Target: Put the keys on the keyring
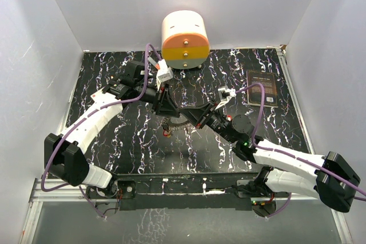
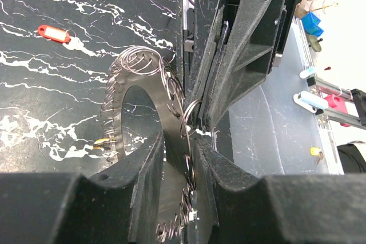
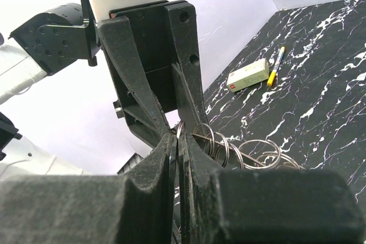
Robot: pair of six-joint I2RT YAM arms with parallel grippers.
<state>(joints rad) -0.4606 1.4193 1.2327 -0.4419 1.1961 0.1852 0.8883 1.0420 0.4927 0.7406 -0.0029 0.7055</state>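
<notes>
The keyring [image 2: 134,130] is a flat silver ring with many small split rings along its rim, held on edge above the black marbled table. My left gripper [image 2: 178,141] is slightly open around its plate. My right gripper [image 3: 178,141] faces it tip to tip and is shut on a small split ring [image 3: 180,128] at the rim. In the top view both grippers meet over the keyring [image 1: 170,123] at the table's middle. A red key [image 2: 53,32] lies on the table beyond the ring. A yellow key [image 2: 102,141] shows by the ring's far rim.
A cream-and-orange round drawer unit [image 1: 185,39] stands at the back centre. A dark booklet [image 1: 263,88] lies at the back right. A small white box [image 3: 247,75] and a marker pen [image 3: 277,64] lie together on the table. White walls close in three sides.
</notes>
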